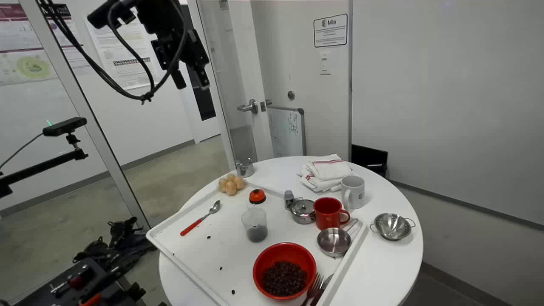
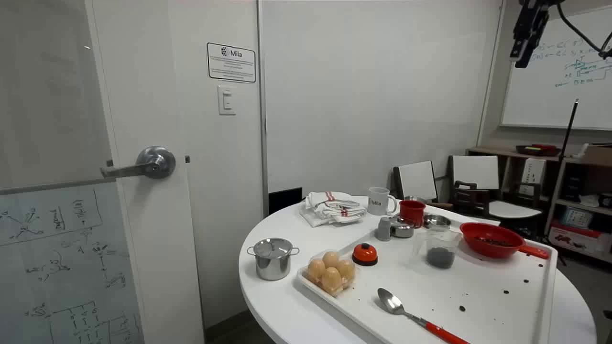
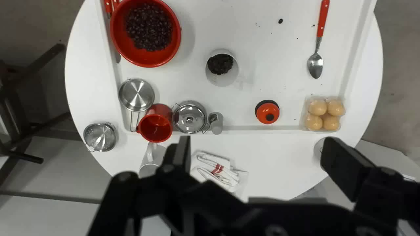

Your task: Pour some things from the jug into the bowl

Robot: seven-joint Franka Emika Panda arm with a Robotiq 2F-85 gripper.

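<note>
The jug [image 1: 253,216] is a clear vessel with dark contents at its bottom, upright near the middle of the white tray. It shows in both exterior views, the jug [image 2: 452,241] standing beside the bowl [image 2: 483,248]. Seen from above in the wrist view, the jug [image 3: 223,78] is right of the red bowl [image 3: 137,56], which holds a heap of dark beans. High above the table hangs my gripper [image 1: 192,85], apart from everything. In the wrist view the gripper's [image 3: 257,141] fingers are spread wide, with nothing held between them.
Around the jug on the tray are a red cup [image 3: 157,129], a small pan [image 3: 137,95], a lidded pot [image 3: 189,117], a grey shaker [image 3: 216,123], an orange timer [image 3: 267,112], eggs [image 3: 325,114] and a spoon [image 3: 315,64]. Stray beans dot the tray. Folded towels [image 1: 325,172] and a mug [image 1: 353,191] stand behind.
</note>
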